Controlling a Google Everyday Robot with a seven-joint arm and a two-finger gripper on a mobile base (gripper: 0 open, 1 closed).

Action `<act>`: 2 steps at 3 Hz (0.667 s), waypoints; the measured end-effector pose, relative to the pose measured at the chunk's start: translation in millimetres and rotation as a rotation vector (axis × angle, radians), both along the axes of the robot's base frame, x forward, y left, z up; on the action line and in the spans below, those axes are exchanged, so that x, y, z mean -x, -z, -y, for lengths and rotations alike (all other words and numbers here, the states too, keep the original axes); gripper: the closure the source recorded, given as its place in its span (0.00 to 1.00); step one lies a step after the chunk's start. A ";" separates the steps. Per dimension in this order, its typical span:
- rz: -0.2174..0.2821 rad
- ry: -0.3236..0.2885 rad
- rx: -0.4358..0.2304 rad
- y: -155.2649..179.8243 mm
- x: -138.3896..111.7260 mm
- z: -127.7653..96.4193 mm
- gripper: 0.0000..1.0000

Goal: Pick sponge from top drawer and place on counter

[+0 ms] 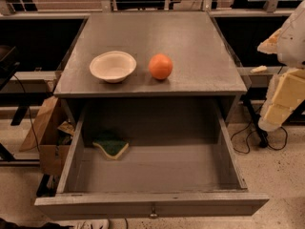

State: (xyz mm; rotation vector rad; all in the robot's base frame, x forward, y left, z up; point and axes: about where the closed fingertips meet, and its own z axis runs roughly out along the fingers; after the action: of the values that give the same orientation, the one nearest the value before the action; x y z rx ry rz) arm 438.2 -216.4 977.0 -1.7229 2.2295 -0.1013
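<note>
Sponge (110,146) is lying by the top drawer (167,173) left wall, with open floor rightward. Gripper (285,95) is hanging beyond the counter (157,32) right edge; it is open.

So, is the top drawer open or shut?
Open: the drawer is pulled out, sponge lying inside at left. The gripper hangs at right, outside it.

The top drawer (167,173) is pulled open, and the sponge (111,146) lies at its 9 o'clock side. On the counter (157,32), a white bowl (113,66) stands beside an orange (160,66). What seems to be the gripper (268,41) is at 3 o'clock, apart from the counter.
</note>
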 end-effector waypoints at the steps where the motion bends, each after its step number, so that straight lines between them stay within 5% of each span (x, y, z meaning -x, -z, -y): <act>1: 0.000 0.000 0.000 0.0 0.0 -0.1 0.00; 2: 0.011 0.024 -0.071 10.7 -0.2 -11.6 0.00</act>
State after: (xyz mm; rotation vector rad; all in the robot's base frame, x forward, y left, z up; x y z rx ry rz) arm 438.4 -204.9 966.3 -1.6546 2.2185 -0.0366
